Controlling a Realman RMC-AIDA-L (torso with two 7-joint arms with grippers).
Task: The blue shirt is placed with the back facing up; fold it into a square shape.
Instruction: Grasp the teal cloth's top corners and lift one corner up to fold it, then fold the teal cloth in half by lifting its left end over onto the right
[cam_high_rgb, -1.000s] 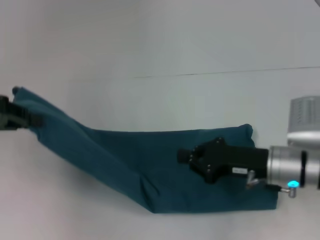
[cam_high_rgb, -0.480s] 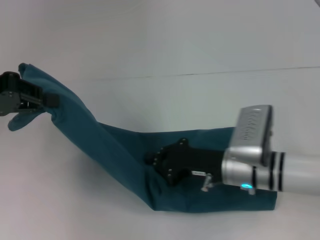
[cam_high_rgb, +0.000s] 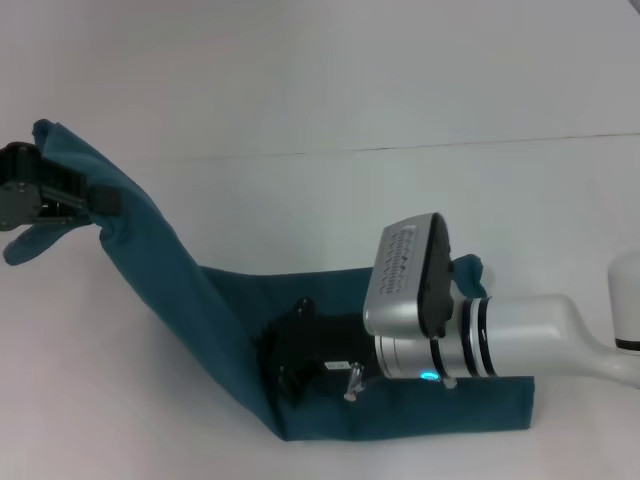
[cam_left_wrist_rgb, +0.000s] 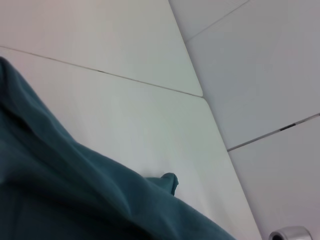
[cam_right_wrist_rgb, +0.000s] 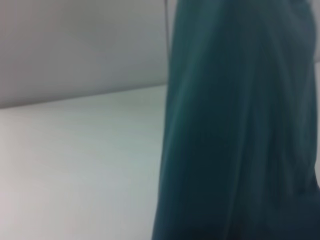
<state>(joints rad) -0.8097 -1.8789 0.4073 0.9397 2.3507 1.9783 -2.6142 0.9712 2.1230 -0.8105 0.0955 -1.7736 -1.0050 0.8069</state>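
Observation:
The blue shirt (cam_high_rgb: 200, 290) lies as a long folded band on the white table (cam_high_rgb: 120, 400). Its left end is lifted off the surface and slopes up to my left gripper (cam_high_rgb: 100, 202), which is shut on the cloth at the far left. My right gripper (cam_high_rgb: 275, 365) is low over the shirt, near where the lifted part meets the flat part. Behind it, the silver arm covers much of the flat part. Teal cloth fills the near part of the left wrist view, shirt (cam_left_wrist_rgb: 60, 190). In the right wrist view, the shirt (cam_right_wrist_rgb: 240, 125) hangs close before the camera.
A thin seam (cam_high_rgb: 450, 145) runs across the table behind the shirt. Bare white surface lies in front of the shirt and to its left. A metal part of the right arm (cam_left_wrist_rgb: 290, 234) shows in a corner of the left wrist view.
My right gripper has slid left along the shirt toward the bend. My left gripper first raised the shirt's left end, then stayed almost still in the last half second.

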